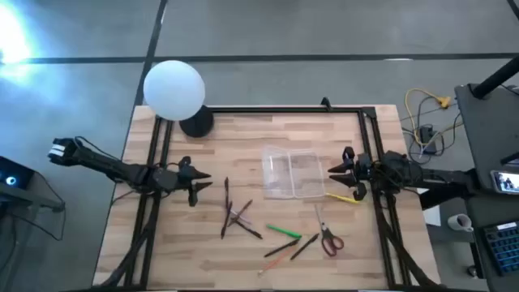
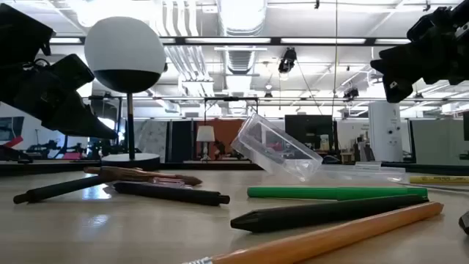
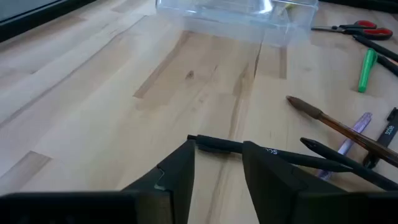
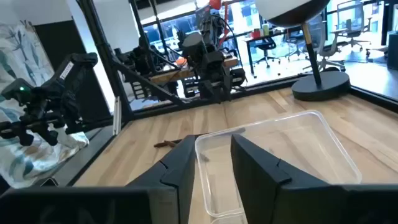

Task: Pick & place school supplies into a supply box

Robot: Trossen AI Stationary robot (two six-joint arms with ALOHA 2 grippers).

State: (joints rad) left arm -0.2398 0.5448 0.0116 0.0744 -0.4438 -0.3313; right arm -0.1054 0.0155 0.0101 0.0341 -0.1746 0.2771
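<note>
The clear supply box (image 1: 292, 173) lies open on the table's middle right; in the low view its lid (image 2: 275, 147) stands tilted up. Several thin dark pens (image 1: 235, 215) lie crossed left of centre. The green marker (image 1: 284, 231), the orange-red pencil (image 1: 276, 261) and the red-handled scissors (image 1: 328, 238) lie near the near edge. The yellow stick (image 1: 349, 197) lies at the box's right near corner. My left gripper (image 1: 199, 185) hovers open left of the pens, with one dark pen (image 3: 214, 144) just beyond its fingertips. My right gripper (image 1: 336, 174) hovers open at the box's right side (image 4: 267, 155).
A white globe lamp (image 1: 174, 89) on a black base stands at the far left corner. A black frame (image 1: 268, 109) runs along the table's far edge and both sides. A dark pen lies between my left gripper and the box.
</note>
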